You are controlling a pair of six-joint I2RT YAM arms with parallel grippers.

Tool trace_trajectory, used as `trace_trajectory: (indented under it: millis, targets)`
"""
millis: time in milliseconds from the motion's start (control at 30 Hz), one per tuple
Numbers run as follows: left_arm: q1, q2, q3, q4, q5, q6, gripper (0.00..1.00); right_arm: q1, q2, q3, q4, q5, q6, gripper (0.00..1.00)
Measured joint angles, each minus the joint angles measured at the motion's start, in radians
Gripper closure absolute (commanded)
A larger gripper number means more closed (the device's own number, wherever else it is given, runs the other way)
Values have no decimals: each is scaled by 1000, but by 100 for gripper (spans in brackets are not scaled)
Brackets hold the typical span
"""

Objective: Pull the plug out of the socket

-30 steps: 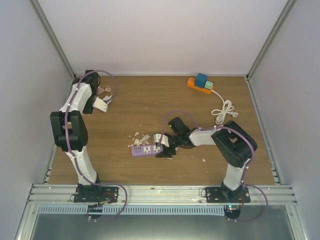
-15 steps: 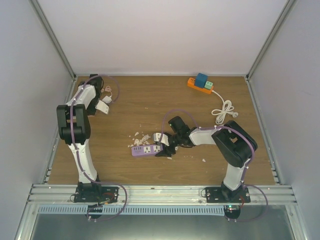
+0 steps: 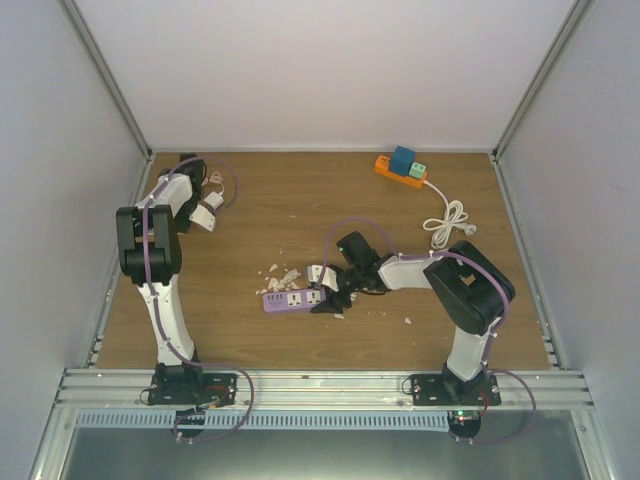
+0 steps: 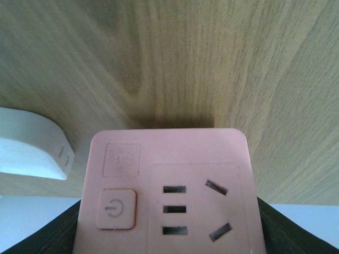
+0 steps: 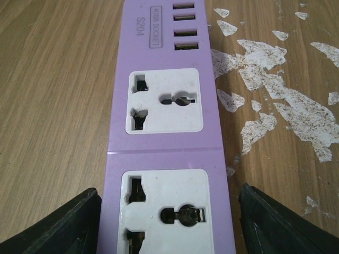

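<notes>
The wooden table (image 3: 280, 200) carries a purple power strip (image 5: 167, 106) near the middle. The right gripper (image 5: 167, 222) straddles its end, and I cannot tell if the jaws pinch it. At the far right corner, an orange power strip (image 3: 386, 166) holds the blue plug (image 3: 403, 158). The left gripper (image 4: 169, 227) clamps a pink socket (image 4: 169, 180) at far left.

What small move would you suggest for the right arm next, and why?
Probably lift the right gripper off the purple strip: its wrist view shows nothing plugged into it. Two of the plugs seem to be the blue block and green block on the orange strip, far right.
</notes>
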Motion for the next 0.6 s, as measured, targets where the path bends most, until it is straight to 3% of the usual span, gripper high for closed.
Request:
trace_trajectory:
  millis: [167, 400, 600]
  targets:
    - [0, 2, -19, 11, -12, 0, 30, 0, 0, 0, -7, -1, 3, 29]
    - [0, 2, -26, 23, -19, 3, 1, 0, 0, 1, -10, -2, 6, 29]
    - [0, -3, -27, 24, -14, -11, 1, 0, 0, 1, -10, -3, 6, 29]
